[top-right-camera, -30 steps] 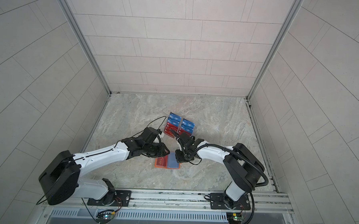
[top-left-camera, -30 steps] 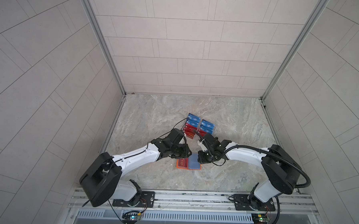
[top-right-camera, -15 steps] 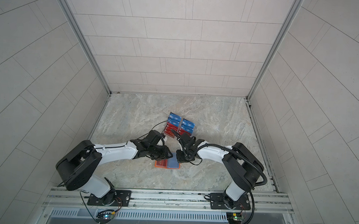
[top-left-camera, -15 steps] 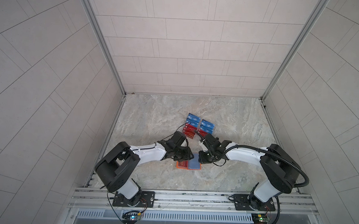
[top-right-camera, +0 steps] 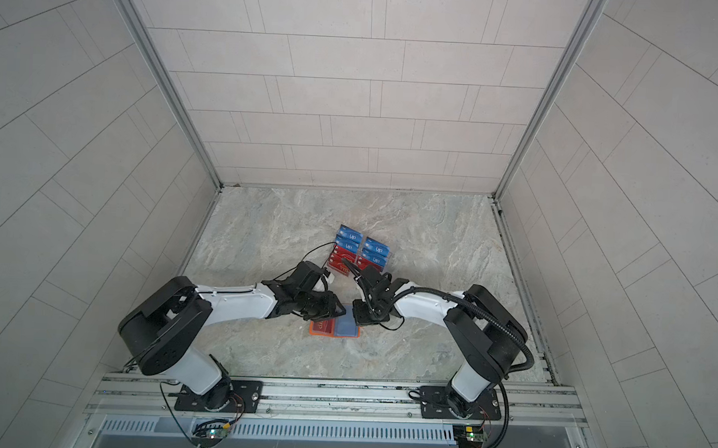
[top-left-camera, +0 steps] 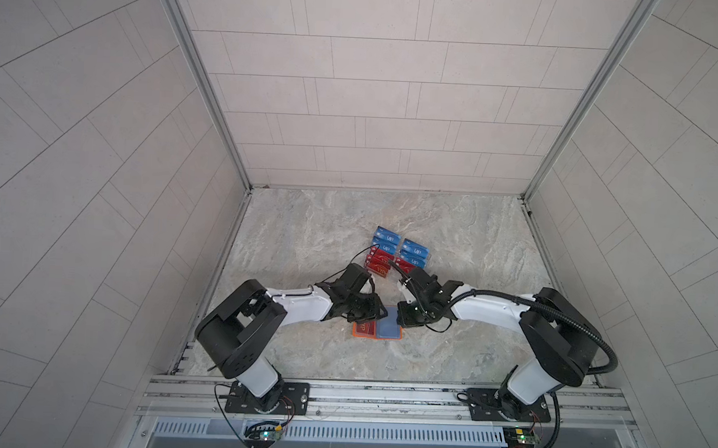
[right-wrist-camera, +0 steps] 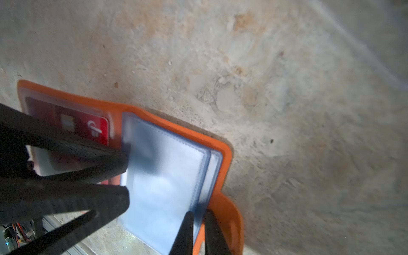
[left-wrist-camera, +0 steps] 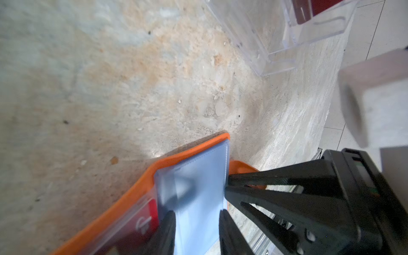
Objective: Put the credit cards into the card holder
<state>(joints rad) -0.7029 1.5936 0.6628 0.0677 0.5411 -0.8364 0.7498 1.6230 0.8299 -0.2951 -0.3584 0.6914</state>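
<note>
Two grippers met over the card holder (top-left-camera: 388, 330), which lay open and flat on the marble table (top-left-camera: 298, 239). It sat between the two arms, nearer the robot's bases than the clear rack (left-wrist-camera: 276, 33). Both top views showed it in that place (top-right-camera: 346, 328).

1. Card holder. The orange cover faced down. One half carried a red card (right-wrist-camera: 88, 129) under a clear sleeve. The other half carried a stack of bluish sleeves (right-wrist-camera: 167, 176). The snap tab (right-wrist-camera: 229, 220) projected from the sleeve side.

2. Left gripper (left-wrist-camera: 197, 213). The jaws stood partly open above the sleeve stack, at its spine side, with a strip of sleeve visible between the two fingers. Nothing was clamped between them. Whether the fingertips touched the sleeve could not be told.

3. Right gripper (right-wrist-camera: 198, 213). The jaws were almost closed, with the outer edge of the sleeves pinched between the fingers, just beside the snap tab. The left wrist view showed the two fingers converging on that same edge (left-wrist-camera: 227, 184).

4. Remaining credit cards (top-left-camera: 414, 250). Blue and red cards stood in the tiers of the rack, behind both grippers and apart from the card holder.
</note>
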